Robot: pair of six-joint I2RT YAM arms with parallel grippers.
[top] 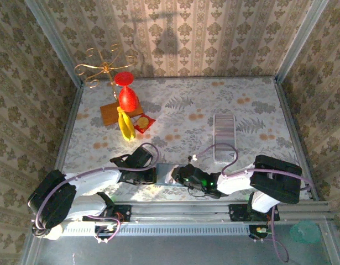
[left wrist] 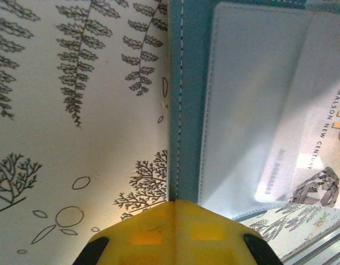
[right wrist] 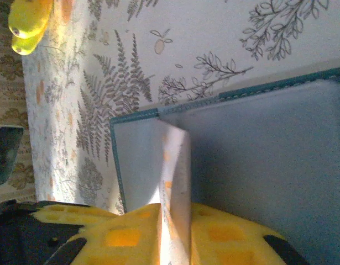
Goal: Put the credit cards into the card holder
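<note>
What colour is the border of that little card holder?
Dark teal with a line of white stitching; the card holder shows it best in the left wrist view.

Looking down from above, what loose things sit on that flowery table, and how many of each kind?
Card holder: 1
Banana bunch: 1
Red goblet: 1
Wooden board: 1
Gold wire stand: 1
Red-and-yellow packet: 1
Grey ridged slab: 1
Total: 7

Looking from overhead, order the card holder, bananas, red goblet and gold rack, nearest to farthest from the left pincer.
1. card holder, at the tip of the left pincer.
2. bananas, farther back, leftward.
3. red goblet, just behind the bananas.
4. gold rack, far left corner.
</note>
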